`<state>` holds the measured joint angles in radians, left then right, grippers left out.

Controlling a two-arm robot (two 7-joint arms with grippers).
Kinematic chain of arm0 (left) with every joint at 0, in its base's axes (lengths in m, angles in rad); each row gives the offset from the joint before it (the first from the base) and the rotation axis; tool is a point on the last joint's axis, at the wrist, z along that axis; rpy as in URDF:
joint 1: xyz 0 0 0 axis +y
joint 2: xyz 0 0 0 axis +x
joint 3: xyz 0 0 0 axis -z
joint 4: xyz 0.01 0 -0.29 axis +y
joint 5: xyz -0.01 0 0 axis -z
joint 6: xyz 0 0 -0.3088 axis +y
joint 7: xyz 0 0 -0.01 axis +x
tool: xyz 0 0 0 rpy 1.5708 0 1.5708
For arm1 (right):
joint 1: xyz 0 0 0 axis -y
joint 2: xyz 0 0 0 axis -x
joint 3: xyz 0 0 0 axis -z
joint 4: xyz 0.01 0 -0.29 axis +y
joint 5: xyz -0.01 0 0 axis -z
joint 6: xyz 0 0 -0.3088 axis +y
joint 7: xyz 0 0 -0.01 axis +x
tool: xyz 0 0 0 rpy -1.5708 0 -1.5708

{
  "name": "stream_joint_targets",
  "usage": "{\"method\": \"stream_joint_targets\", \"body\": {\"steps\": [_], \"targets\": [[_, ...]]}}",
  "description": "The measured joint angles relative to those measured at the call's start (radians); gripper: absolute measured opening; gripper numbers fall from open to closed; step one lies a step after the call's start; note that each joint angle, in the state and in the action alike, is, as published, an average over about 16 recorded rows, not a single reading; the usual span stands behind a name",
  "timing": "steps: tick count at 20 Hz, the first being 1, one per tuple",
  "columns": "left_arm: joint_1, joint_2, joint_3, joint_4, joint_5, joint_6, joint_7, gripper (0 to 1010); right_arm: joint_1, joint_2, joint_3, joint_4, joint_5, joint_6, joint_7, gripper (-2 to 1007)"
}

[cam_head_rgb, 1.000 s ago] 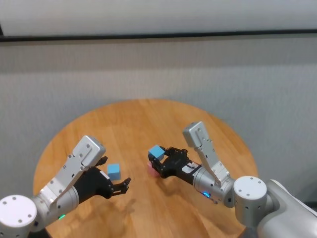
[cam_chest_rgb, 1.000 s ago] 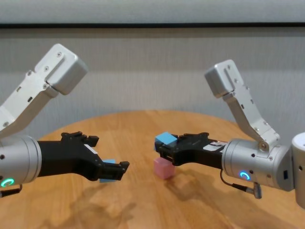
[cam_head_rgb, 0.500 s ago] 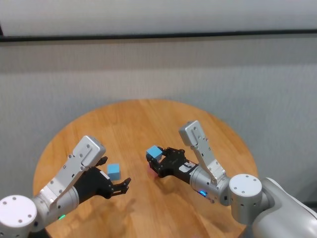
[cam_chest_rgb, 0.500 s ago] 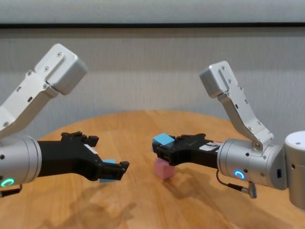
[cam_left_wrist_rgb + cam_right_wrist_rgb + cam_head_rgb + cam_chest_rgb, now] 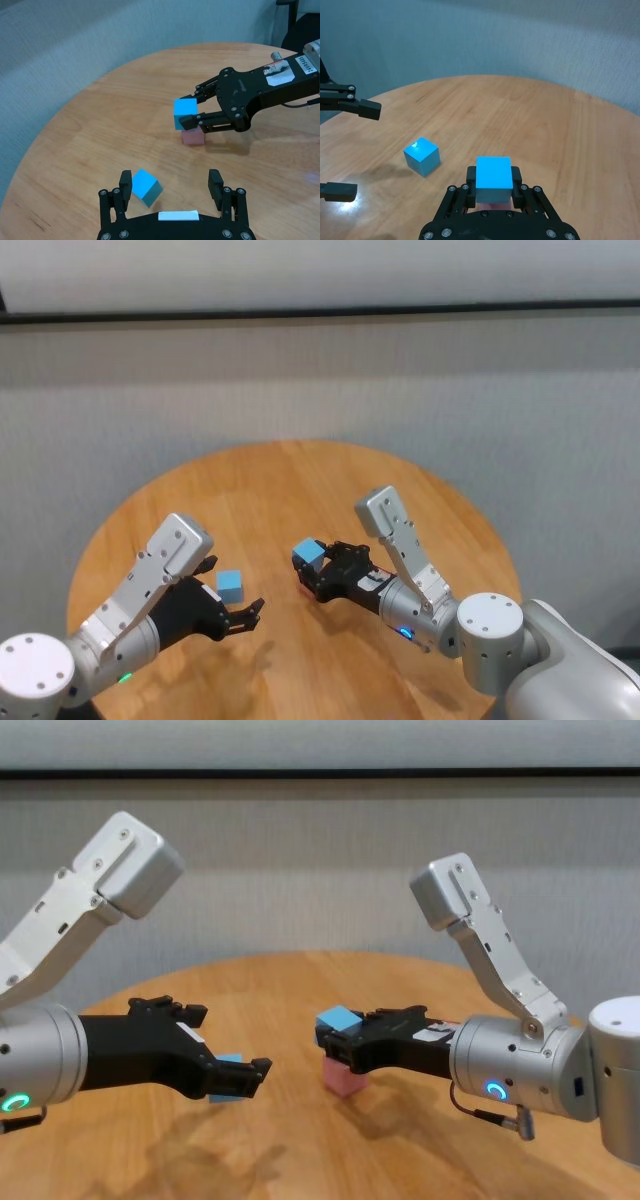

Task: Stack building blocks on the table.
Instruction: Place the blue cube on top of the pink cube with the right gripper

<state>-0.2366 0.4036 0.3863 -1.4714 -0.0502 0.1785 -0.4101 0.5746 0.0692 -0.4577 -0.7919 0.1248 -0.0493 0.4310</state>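
The right gripper [image 5: 309, 568] pinches a light blue cube [image 5: 185, 107] by opposite flat faces over the pink cube [image 5: 193, 136] (light, rigid, probably smooth); the left gripper [image 5: 171, 184] fingers gape empty.

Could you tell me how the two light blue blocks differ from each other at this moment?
The held blue block is clamped in the right gripper, just above the pink block; the loose blue block lies free on the table, in front of the open left gripper. The held one sits square to the gripper; the loose one is turned corner-on. Both share colour, size and cube shape.
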Motion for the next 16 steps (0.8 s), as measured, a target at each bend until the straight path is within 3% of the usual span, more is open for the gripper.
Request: {"method": "stream_joint_targets", "body": {"steps": [16], "targets": [[0.000, 0.000, 0.000, 0.000, 0.000, 0.000, 0.000, 1000, -0.005, -0.004, 0.003, -0.009, -0.020, 0.024, -0.019, 370]]}}
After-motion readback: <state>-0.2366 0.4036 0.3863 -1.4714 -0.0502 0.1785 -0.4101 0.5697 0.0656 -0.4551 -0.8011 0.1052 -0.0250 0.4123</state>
